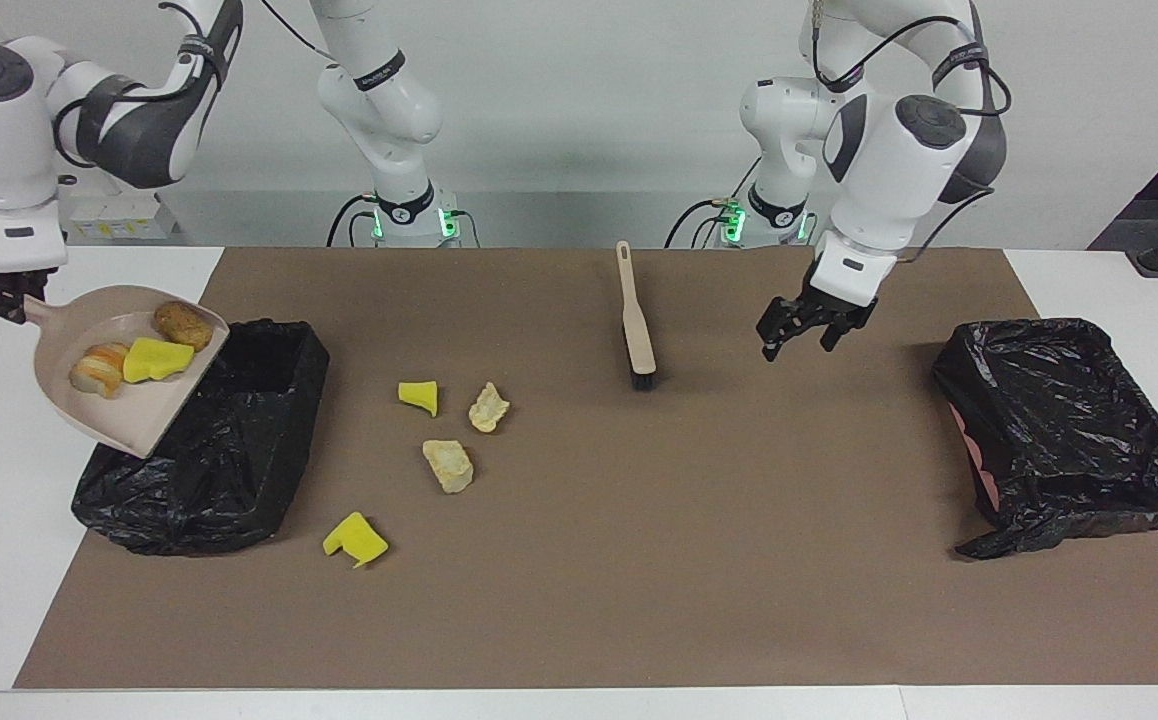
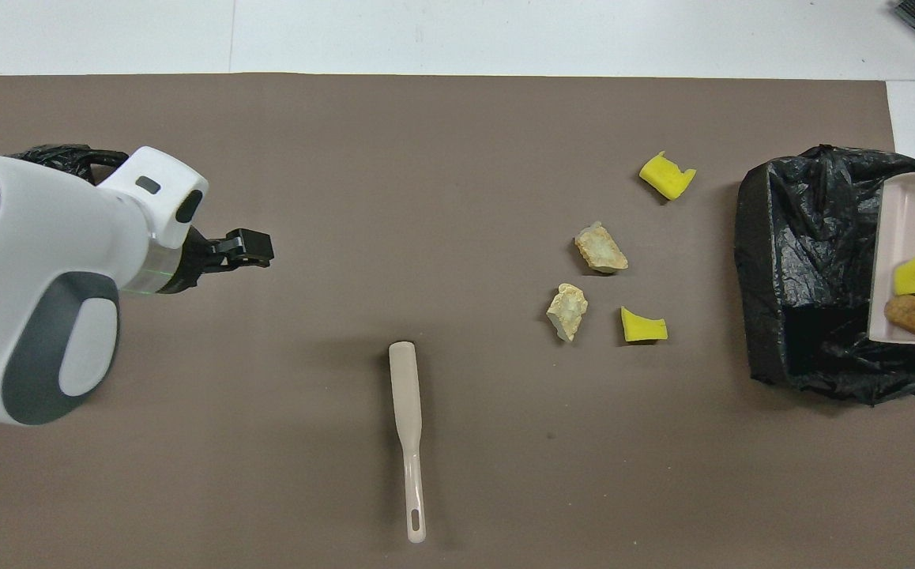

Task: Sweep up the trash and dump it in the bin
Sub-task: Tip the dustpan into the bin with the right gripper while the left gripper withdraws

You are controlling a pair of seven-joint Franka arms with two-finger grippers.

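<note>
Right gripper point(image 1: 1, 296) fingers clamping dustpan point(image 1: 124, 365) handle (three scraps aboard) over black bin point(image 1: 239, 440), left gripper point(image 1: 807, 332) open above mat, brush point(image 1: 637, 330) lying free

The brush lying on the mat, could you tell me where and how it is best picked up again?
Probably by the slim handle of the brush, which points toward the robots; come straight down from above, since it lies flat with bristles at the end farther from them.
</note>
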